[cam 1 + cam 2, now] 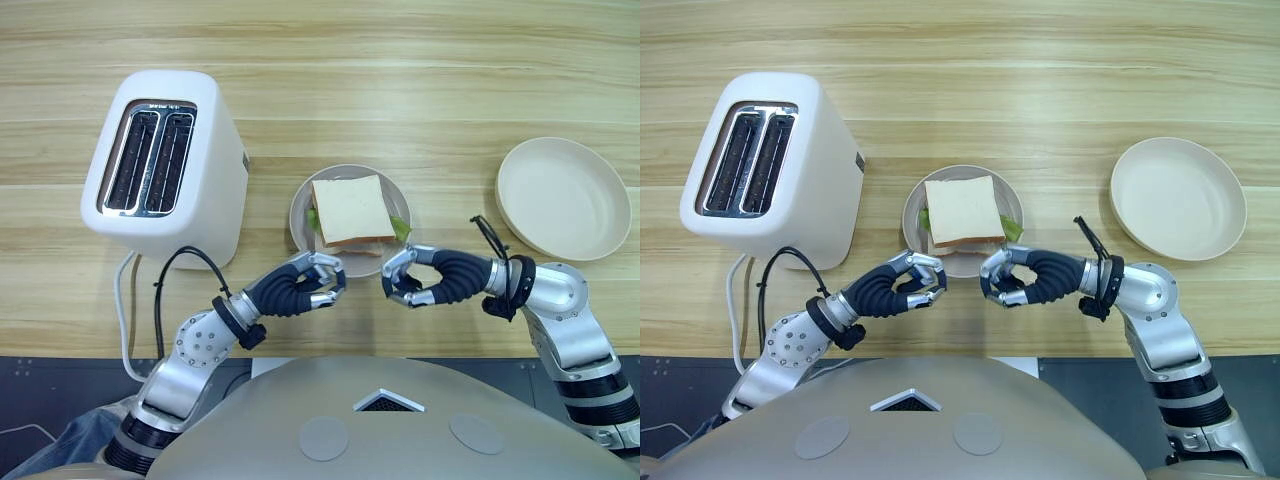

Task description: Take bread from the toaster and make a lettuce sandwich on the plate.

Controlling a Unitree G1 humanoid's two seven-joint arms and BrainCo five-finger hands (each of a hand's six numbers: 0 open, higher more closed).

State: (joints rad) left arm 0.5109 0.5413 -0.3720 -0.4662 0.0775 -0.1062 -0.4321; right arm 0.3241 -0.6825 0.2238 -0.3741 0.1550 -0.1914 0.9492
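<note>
A white toaster [165, 165] stands at the left with both slots showing no bread. To its right, a small round plate [300, 215] holds a sandwich [350, 210]: a white bread slice on top, green lettuce [401, 228] peeking out at the sides, another slice beneath. My left hand [305, 285] sits just below the plate's near-left rim, fingers curled, holding nothing. My right hand [415, 275] sits below the plate's near-right rim, fingers also curled on nothing. The two hands face each other a few centimetres apart.
An empty cream bowl [563, 198] lies at the right. The toaster's black and white cords [155, 290] trail down to the table's front edge behind my left forearm. Bare wooden table [400, 70] stretches across the back.
</note>
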